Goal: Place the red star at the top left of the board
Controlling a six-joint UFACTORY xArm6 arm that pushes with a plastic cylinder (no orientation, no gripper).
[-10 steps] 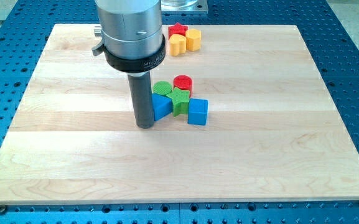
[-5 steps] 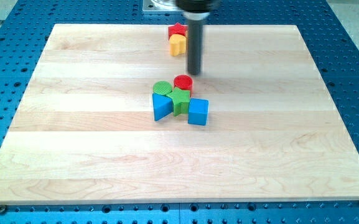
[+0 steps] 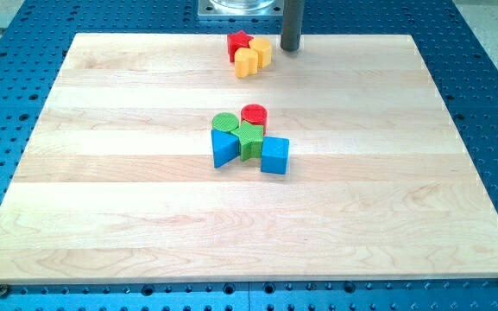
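Pale wooden board (image 3: 102, 199), perforated blue table (image 3: 490, 78)

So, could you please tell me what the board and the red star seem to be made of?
The board looks like pale, smooth-finished wood: lengthwise strips with visible grain. The red star looks like matte moulded or printed plastic, judging by its uniform saturated colour, though the view is too small to be sure. My tip stands to its right.

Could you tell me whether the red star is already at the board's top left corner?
No, the red star sits near the top edge's middle, touching two yellow blocks.
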